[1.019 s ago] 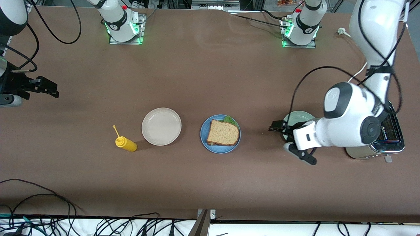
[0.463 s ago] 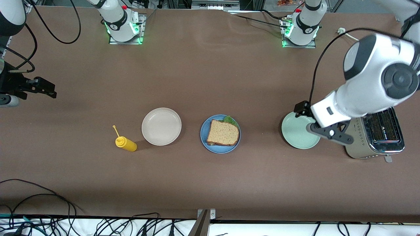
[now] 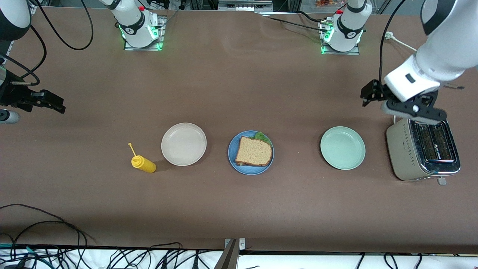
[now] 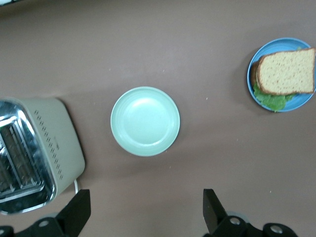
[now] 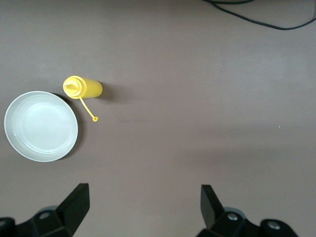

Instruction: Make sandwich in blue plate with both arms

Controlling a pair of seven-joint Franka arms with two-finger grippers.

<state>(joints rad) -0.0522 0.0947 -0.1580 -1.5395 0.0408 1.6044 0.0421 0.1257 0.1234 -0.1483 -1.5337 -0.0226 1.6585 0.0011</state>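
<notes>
A: Sandwich first; where does it sit?

B: On the blue plate, mid-table; top slice of brown bread lies flat, a second slice edge shows under it, and green lettuce ruffles out at the edge of the plate farther from the front camera; left wrist view shows the same stack on the plate, lettuce poking from beneath the bread.

A: Neighbours?

B: Cream plate just beside the blue plate, toward the right arm's end of the table; bare; yellow squeeze bottle near it, farther toward that same end and slightly nearer the front camera, standing upright, its cap dangling on a thin tether; right wrist view has both, plate and bottle close together but apart.

A: And toward the left arm's end?

B: Mint-green plate, bare, well apart from the blue plate; then a beige toaster with chrome top and two slots, near the green plate, not touching; left wrist view shows the green plate and the toaster.

A: Grippers?

B: Left gripper is up in the air over bare table at the toaster's edge farther from the front camera; jaws spread wide, nothing between them; fingertips frame empty table in its wrist view. Right gripper hangs over bare table at the right arm's end, well apart from the bottle; jaws likewise apart and empty; fingertips show in its own view.
</notes>
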